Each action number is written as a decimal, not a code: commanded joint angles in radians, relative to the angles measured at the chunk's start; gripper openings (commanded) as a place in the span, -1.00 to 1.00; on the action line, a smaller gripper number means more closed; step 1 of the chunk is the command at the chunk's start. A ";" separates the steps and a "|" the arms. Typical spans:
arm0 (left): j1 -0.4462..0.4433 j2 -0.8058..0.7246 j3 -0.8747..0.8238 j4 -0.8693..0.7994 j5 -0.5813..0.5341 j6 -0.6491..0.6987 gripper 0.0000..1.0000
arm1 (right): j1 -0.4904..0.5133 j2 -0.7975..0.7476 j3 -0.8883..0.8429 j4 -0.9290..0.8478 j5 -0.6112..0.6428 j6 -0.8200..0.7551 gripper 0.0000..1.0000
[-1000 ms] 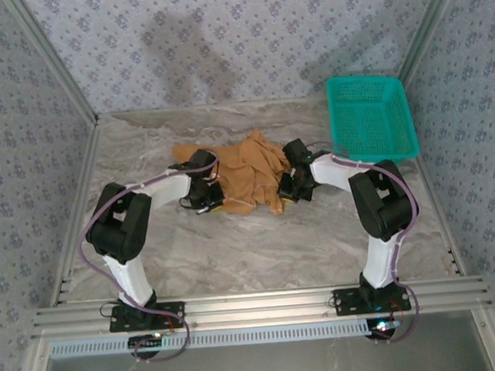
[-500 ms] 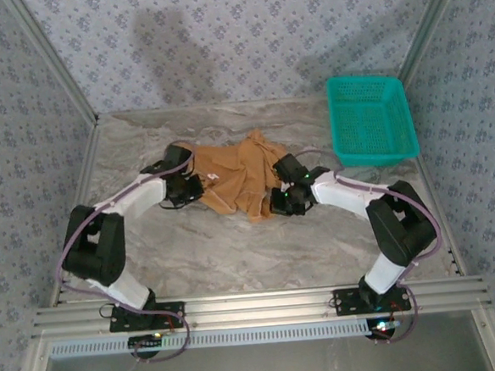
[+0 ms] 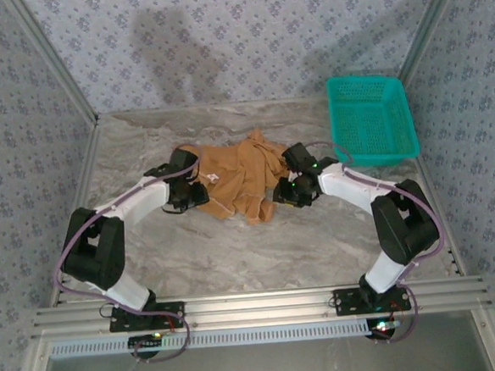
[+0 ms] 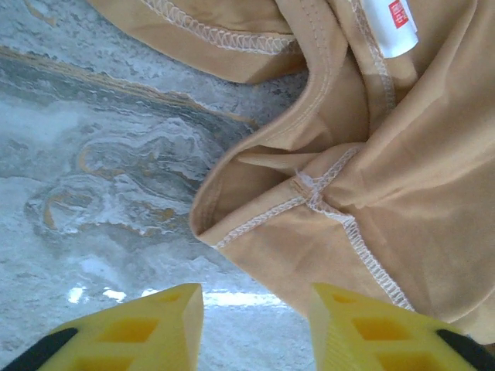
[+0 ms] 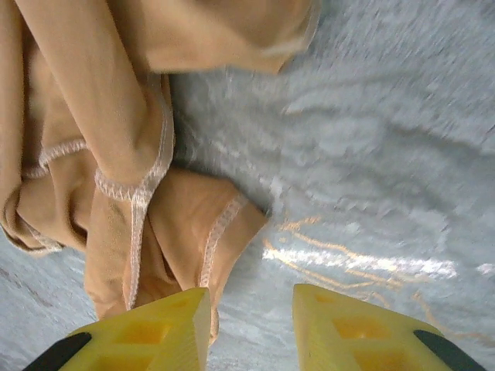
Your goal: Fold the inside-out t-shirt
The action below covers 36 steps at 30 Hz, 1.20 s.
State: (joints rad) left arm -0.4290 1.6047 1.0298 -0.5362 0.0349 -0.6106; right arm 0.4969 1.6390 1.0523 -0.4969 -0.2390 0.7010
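The inside-out t-shirt (image 3: 240, 173) lies crumpled on the marble table, orange-tan, with pale seams showing and a small white label (image 4: 390, 27). My left gripper (image 3: 202, 194) sits at the shirt's left edge. It is open (image 4: 257, 328), bare table shows between its yellow fingers, and a hemmed fold (image 4: 309, 232) lies just ahead of the right finger. My right gripper (image 3: 275, 194) sits at the shirt's lower right corner. It is open too (image 5: 251, 328), with a seamed corner of the shirt (image 5: 216, 224) just beyond its left finger and nothing pinched.
A teal mesh basket (image 3: 370, 117) stands at the back right. Bare marble table (image 3: 261, 252) stretches in front of the shirt. Patterned walls and metal frame posts (image 3: 53, 72) close in the left, right and back.
Both arms went up and apart, leaving the shirt on the table. Both grippers opened and let go of the cloth.
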 commanded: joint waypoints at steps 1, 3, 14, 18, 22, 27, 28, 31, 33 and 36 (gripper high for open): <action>-0.007 0.056 0.039 0.026 0.031 0.017 -0.09 | -0.042 0.035 0.040 -0.021 0.004 -0.042 -0.20; -0.007 0.097 0.052 0.038 0.042 0.013 -0.08 | -0.071 0.060 0.057 -0.014 0.000 -0.053 -0.19; -0.008 0.249 0.126 0.069 0.050 -0.008 -0.23 | -0.139 0.255 0.250 0.027 -0.018 -0.064 -0.11; -0.007 0.262 0.130 0.059 0.037 -0.005 -0.52 | -0.134 0.376 0.345 0.022 -0.053 -0.052 -0.10; -0.004 0.251 0.139 0.021 0.014 -0.001 -1.00 | -0.124 0.436 0.365 0.040 -0.081 -0.009 -0.34; 0.022 0.166 0.194 -0.084 -0.005 0.023 -1.00 | -0.129 0.352 0.404 -0.030 -0.066 -0.031 -1.00; 0.033 0.131 0.206 -0.105 -0.009 0.029 -1.00 | -0.131 0.321 0.418 -0.068 -0.053 -0.046 -1.00; 0.073 0.015 0.236 -0.157 -0.012 0.037 -1.00 | -0.137 0.196 0.449 -0.162 -0.019 -0.064 -1.00; 0.100 -0.065 0.255 -0.188 -0.012 0.040 -1.00 | -0.141 0.109 0.465 -0.217 -0.005 -0.104 -1.00; 0.148 -0.178 0.302 -0.223 -0.008 0.042 -1.00 | -0.147 -0.015 0.500 -0.279 -0.001 -0.104 -1.00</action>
State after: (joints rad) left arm -0.3111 1.5307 1.2709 -0.6788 0.0505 -0.5880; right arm 0.3618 1.7554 1.4860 -0.6598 -0.2665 0.6327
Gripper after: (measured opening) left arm 0.041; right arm 0.067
